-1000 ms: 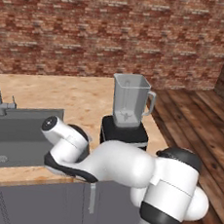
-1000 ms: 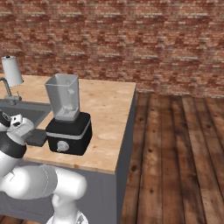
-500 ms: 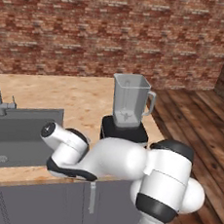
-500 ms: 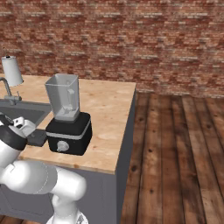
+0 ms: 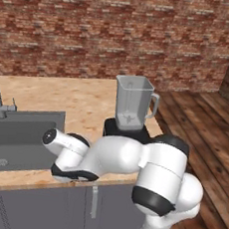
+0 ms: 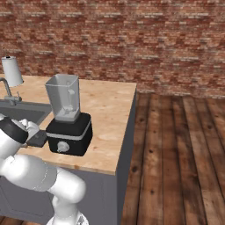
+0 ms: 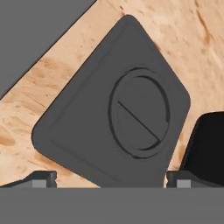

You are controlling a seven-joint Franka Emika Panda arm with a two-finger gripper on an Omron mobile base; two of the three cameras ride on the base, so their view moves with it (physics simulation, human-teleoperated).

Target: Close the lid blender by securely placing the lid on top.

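Status: early, nothing placed yet. Nearest in, the end effector (image 7: 111, 179) hangs tilted, off to the lid's near side, fingertips (image 7: 41, 178) spread to full width at either side of the lid's near edge, holding nothing; I can't tell from the hand view whether the tips are down at lid height or above it. The lid lies flat on the desk (image 7: 183, 39), rotated so one corner points to 12 o'clock, round knob with a slot across it facing up. A grey sink (image 7: 35, 35) edge cuts the corner at 10 o'clock, and the black blender base sits at 4 o'clock, close to the lid but not touching as far as I can see. In the right base view the lid (image 6: 38, 139) is a dark patch just at 9 o'clock of the blender (image 6: 68, 123), partly behind the arm's wrist. Further back, the clear jar (image 5: 132, 104) stands upright on the base with its mouth open, handle on the side toward the wood floor. Still under way: approach and lineup over the lid, by my read. Left: close on the lid, lift, carry over the jar rim, square it up, press down. Far end of the desk has a paper towel roll (image 6: 12, 71) by the tap. Labels or writing: none readable anywhere, lid and blender both plain.
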